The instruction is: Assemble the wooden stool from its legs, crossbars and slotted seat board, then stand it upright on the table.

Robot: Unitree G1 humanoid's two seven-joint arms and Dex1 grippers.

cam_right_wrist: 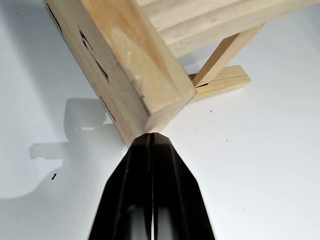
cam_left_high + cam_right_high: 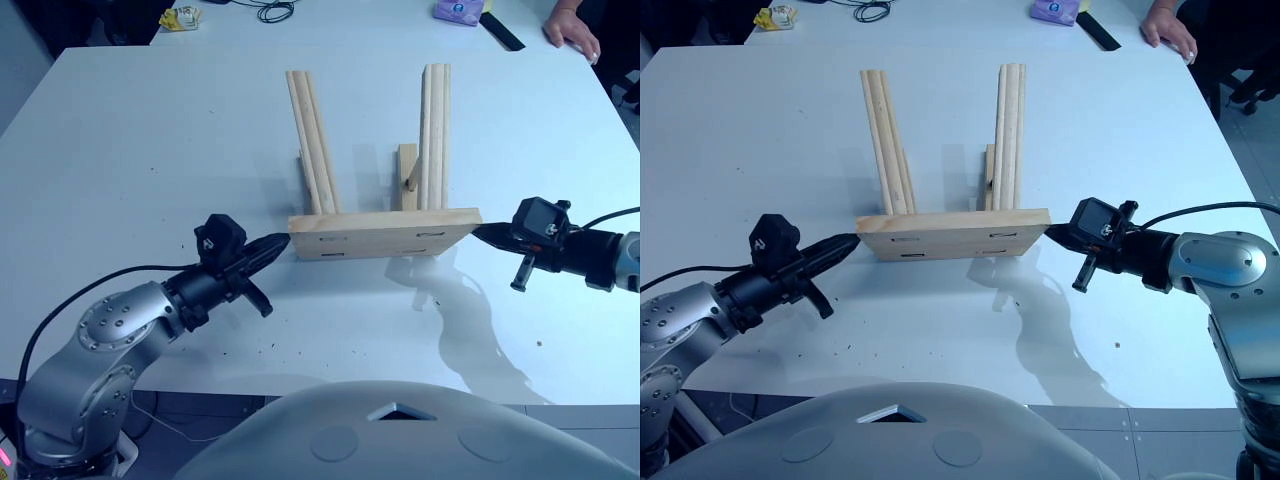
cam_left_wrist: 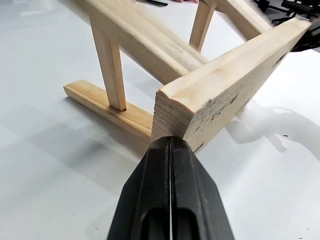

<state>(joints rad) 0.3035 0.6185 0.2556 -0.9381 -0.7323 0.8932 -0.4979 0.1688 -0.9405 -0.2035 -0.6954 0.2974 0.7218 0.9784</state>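
The wooden stool lies on its side in the middle of the table. Its slotted seat board point(image 2: 385, 233) stands on edge facing me, and its legs point(image 2: 314, 140) point away, joined by a short crossbar point(image 2: 407, 177). My left gripper point(image 2: 278, 241) is shut, with its tip pressed against the seat board's left end point(image 3: 172, 112). The right gripper point(image 2: 479, 232) is shut too, its tip touching the board's right end point(image 1: 150, 112). Neither holds anything between its fingers.
The white table point(image 2: 150, 160) has free room all around the stool. At the far edge lie a yellow packet point(image 2: 181, 17), a purple packet point(image 2: 458, 10) and a black bar point(image 2: 502, 31). A person's hand point(image 2: 571, 27) rests on the far right corner.
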